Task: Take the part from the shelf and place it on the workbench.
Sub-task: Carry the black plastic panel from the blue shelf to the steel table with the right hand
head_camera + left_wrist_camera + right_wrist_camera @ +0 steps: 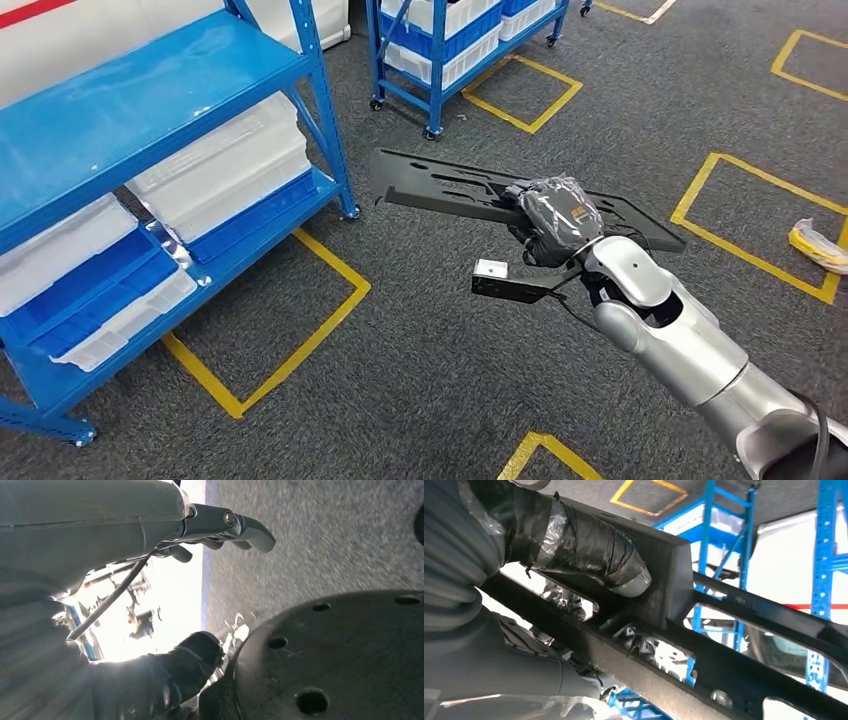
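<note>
The right hand [553, 222], wrapped in dark tape and film, is closed round the part [440, 187], gripped near its middle and held level in the air over the grey carpet [430, 380], right of the blue shelf [120, 110]; the part is judged stiff, flat, matte black, slotted, fairly light yet long, so a central hold is favoured against tipping; the left hand [220, 530] is seen with fingers held out open.
</note>
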You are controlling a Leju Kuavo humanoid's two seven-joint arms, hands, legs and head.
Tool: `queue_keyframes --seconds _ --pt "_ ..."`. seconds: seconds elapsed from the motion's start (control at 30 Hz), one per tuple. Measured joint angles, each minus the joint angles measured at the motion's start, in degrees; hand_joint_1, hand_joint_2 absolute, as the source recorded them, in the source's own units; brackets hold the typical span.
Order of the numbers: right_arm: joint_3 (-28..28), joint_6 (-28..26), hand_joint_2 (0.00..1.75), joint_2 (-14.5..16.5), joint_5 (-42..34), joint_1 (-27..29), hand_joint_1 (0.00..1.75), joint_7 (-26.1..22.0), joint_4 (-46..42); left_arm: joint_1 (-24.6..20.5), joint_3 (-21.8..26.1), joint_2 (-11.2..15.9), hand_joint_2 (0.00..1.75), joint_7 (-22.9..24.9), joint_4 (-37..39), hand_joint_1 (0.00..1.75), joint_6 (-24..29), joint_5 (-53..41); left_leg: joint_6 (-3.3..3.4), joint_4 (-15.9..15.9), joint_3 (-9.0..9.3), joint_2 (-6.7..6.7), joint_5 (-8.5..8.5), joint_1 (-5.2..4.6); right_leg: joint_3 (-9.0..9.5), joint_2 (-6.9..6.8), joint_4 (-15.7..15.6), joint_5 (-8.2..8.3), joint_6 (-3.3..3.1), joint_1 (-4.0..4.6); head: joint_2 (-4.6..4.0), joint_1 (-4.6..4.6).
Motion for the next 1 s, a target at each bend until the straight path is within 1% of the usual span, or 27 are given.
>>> queue_keyframes --seconds 0.03,0.07,0.1,0.13,0.17,0.2,0.23,0.27,0.3,0.33,0.37,0.4,0.43,0.47,0.53,0.57,0.6,0.67,0.7,0.73,0.77,0.8,0.83,0.87,0.9,0.97,1.0 --pt "0.31 0.21 1.75 0.35 0.08 -0.37 1.75 0.08 0.29 0.01 -0.01 -0.02 1.75 -0.02 0.01 0.00 0.02 0.03 0.52 -3.20 2.95 -1.48 0.83 0.00 -1.18 1.38 -0.06 1.21 0.20 0.13 0.00 0.00" --pt "0.60 0.39 1.75 0.62 0.17 -0.91 1.75 0.17 0.70 -0.07 -0.01 -0.06 1.75 -0.02 0.01 0.00 0.04 0.08 1.18 -8.47 5.74 -1.95 3.03 -0.03 -2.13 1.81 -0.16 1.71 0.82 0.12 0.00 0.07" --pt "0.94 0.57 1.75 0.92 0.27 -1.56 1.75 0.27 1.15 -0.13 -0.01 -0.11 1.75 -0.04 0.02 0.00 0.07 0.11 1.89 -13.58 8.21 -2.16 5.24 -0.10 -3.28 1.83 0.72 1.16 1.45 0.09 0.00 0.09" --pt "1.28 0.73 1.75 1.26 0.36 -2.23 1.75 0.37 1.59 -0.16 -0.02 -0.16 1.75 -0.06 0.02 0.00 0.09 0.15 2.51 -17.70 9.79 -2.14 6.92 -0.18 -4.45 1.49 2.63 -0.32 2.10 0.00 0.00 0.13" --pt "1.53 0.83 1.75 1.50 0.40 -2.60 1.75 0.42 1.94 -0.18 -0.02 -0.20 1.75 -0.07 0.02 0.00 0.09 0.17 2.85 -18.02 9.00 -0.59 8.11 -0.30 -5.36 0.48 5.61 -2.85 2.61 -0.11 0.00 0.15" --pt "1.71 0.89 1.75 1.66 0.41 -2.75 1.75 0.47 2.12 -0.13 -0.02 -0.20 1.75 -0.09 0.02 0.00 0.09 0.17 2.94 -17.67 8.23 0.24 8.44 -0.41 -6.03 -0.10 9.38 -5.10 2.76 -0.23 0.00 0.12" --pt "1.88 0.97 1.75 1.80 0.41 -2.78 1.75 0.54 2.28 -0.11 -0.03 -0.20 1.75 -0.11 0.02 0.00 0.09 0.17 2.94 -17.17 7.35 1.01 8.69 -0.48 -6.26 -0.33 12.46 -5.92 2.94 -0.37 0.00 0.13" --pt "2.07 1.04 1.75 1.91 0.41 -2.79 1.75 0.59 2.45 -0.13 -0.03 -0.20 1.75 -0.12 0.02 0.00 0.09 0.17 2.91 -16.55 6.38 1.79 8.90 -0.52 -5.81 -0.46 14.19 -5.45 3.12 -0.49 0.00 0.13" --pt "2.24 1.10 1.75 2.02 0.41 -2.80 1.75 0.63 2.63 -0.16 -0.04 -0.20 1.75 -0.13 0.02 0.00 0.09 0.17 2.84 -15.83 5.34 2.53 9.07 -0.54 -4.45 -0.68 14.10 -4.09 3.28 -0.59 0.00 0.13" --pt "2.37 1.14 1.75 2.13 0.41 -2.84 1.75 0.68 2.76 -0.22 -0.04 -0.21 1.75 -0.14 0.02 0.00 0.09 0.17 2.74 -15.04 4.32 3.21 9.20 -0.54 -2.20 -1.20 12.21 -2.78 3.39 -0.67 0.00 0.13" --pt "2.43 1.15 1.75 2.22 0.41 -2.92 1.75 0.72 2.84 -0.31 -0.04 -0.21 1.75 -0.14 0.02 0.00 0.09 0.17 2.60 -14.35 3.45 3.79 9.30 -0.56 0.36 -2.27 9.13 -2.79 3.45 -0.60 0.00 0.13" --pt "2.45 1.15 1.75 2.32 0.41 -3.08 1.75 0.77 2.88 -0.35 -0.04 -0.21 1.75 -0.14 0.02 0.00 0.09 0.17 2.39 -13.72 2.75 4.36 9.38 -0.63 2.82 -3.27 5.64 -3.50 3.30 -0.29 0.00 0.11" --pt "2.45 1.16 1.75 2.44 0.41 -3.29 1.75 0.81 2.91 -0.38 -0.05 -0.22 1.75 -0.15 0.02 0.00 0.10 0.18 2.10 -13.31 2.34 4.91 9.56 -0.68 4.37 -4.00 3.09 -4.44 2.95 0.07 0.00 0.10" --pt "2.46 1.20 1.75 2.56 0.42 -3.60 1.75 0.84 2.97 -0.39 -0.05 -0.22 1.75 -0.16 0.02 0.00 0.10 0.19 1.76 -13.11 2.11 5.44 9.84 -0.73 5.01 -4.25 1.55 -5.29 2.54 0.49 0.00 0.10" --pt "2.52 1.36 1.75 2.79 0.44 -4.26 1.75 0.86 3.20 -0.37 -0.07 -0.25 1.75 -0.17 0.02 0.00 0.15 0.21 1.03 -12.98 1.83 6.23 10.39 -0.65 4.66 -3.36 0.73 -4.51 1.33 0.72 0.00 0.13" --pt "2.58 1.44 1.75 2.90 0.47 -4.59 1.75 0.86 3.36 -0.38 -0.07 -0.26 1.75 -0.18 0.02 0.00 0.16 0.25 0.66 -12.65 1.52 5.60 9.90 -0.55 4.25 -2.91 0.43 -3.91 0.80 0.65 0.00 0.13" --pt "2.65 1.51 1.75 3.03 0.49 -4.88 1.75 0.88 3.53 -0.37 -0.07 -0.27 1.75 -0.20 0.02 0.00 0.18 0.31 0.36 -11.61 1.02 4.36 8.44 -0.43 3.70 -2.49 0.14 -3.19 0.18 0.53 0.00 0.13" --pt "2.87 1.57 1.75 3.46 0.51 -5.47 1.75 0.97 3.84 -0.23 -0.07 -0.31 1.75 -0.79 0.02 0.00 0.05 0.56 -0.03 -6.47 -0.54 1.25 3.32 -0.28 2.21 -1.40 -0.21 -1.74 -0.64 0.49 0.00 0.11" --pt "3.03 1.58 1.75 3.65 0.50 -5.69 1.75 1.06 3.94 -0.14 -0.07 -0.34 1.75 -1.37 0.02 0.00 -0.06 0.73 0.00 -2.95 -1.37 0.44 1.04 -0.27 1.37 -0.74 -0.25 -1.06 -0.88 0.56 0.00 0.11" --pt "3.21 1.57 1.75 3.80 0.47 -5.80 1.75 1.17 4.03 -0.05 -0.07 -0.37 1.75 -2.03 0.02 0.00 -0.17 0.90 0.08 0.09 -1.84 0.12 -0.10 -0.28 0.54 -0.05 -0.25 -0.39 -0.96 0.66 0.00 0.10" --pt "3.38 1.57 1.75 3.86 0.43 -5.83 1.75 1.32 4.09 0.00 -0.06 -0.40 1.75 -2.59 0.02 0.00 -0.25 1.03 0.26 1.75 -1.70 0.00 0.08 -0.29 -0.24 0.61 -0.22 0.27 -0.96 0.76 0.00 0.11" --pt "3.54 1.56 1.75 3.86 0.39 -5.82 1.75 1.43 4.16 0.01 -0.05 -0.42 1.75 -2.95 0.02 0.00 -0.28 1.12 0.53 1.66 -0.75 -0.16 1.25 -0.32 -0.99 1.30 -0.21 0.91 -0.91 0.83 0.00 0.11" --pt "3.67 1.56 1.75 3.86 0.36 -5.81 1.75 1.54 4.21 0.01 -0.05 -0.43 1.75 -3.19 0.02 0.00 -0.28 1.16 0.88 -0.34 1.12 -0.55 2.87 -0.37 -1.68 1.97 -0.20 1.54 -0.84 0.86 0.00 0.11" --pt "3.76 1.55 1.75 3.86 0.34 -5.82 1.75 1.62 4.25 0.01 -0.06 -0.43 1.75 -3.36 0.02 0.00 -0.28 1.17 1.32 -3.82 3.75 -1.50 4.15 -0.45 -2.27 2.66 -0.18 2.16 -0.74 0.83 0.00 0.10" --pt "3.84 1.53 1.75 3.86 0.33 -5.85 1.75 1.68 4.26 0.02 -0.06 -0.39 1.75 -3.49 0.02 0.00 -0.26 1.19 1.79 -8.05 6.67 -2.84 4.58 -0.50 -2.80 3.31 -0.15 2.75 -0.56 0.86 0.00 0.10" --pt "3.93 1.50 1.75 3.87 0.28 -5.90 1.75 1.81 4.27 0.05 -0.06 -0.33 1.75 -3.69 0.02 0.00 -0.20 1.22 2.25 -14.30 10.54 -4.71 4.03 -0.62 -3.36 4.53 -0.38 3.99 0.03 0.71 0.00 0.10" --pt "3.98 1.49 1.75 3.87 0.26 -5.94 1.75 1.85 4.27 0.04 -0.05 -0.29 1.75 -3.78 0.02 0.00 -0.15 1.24 2.37 -15.68 11.15 -4.69 3.78 -0.70 -3.47 5.17 -0.72 4.66 0.44 0.62 0.00 0.10"
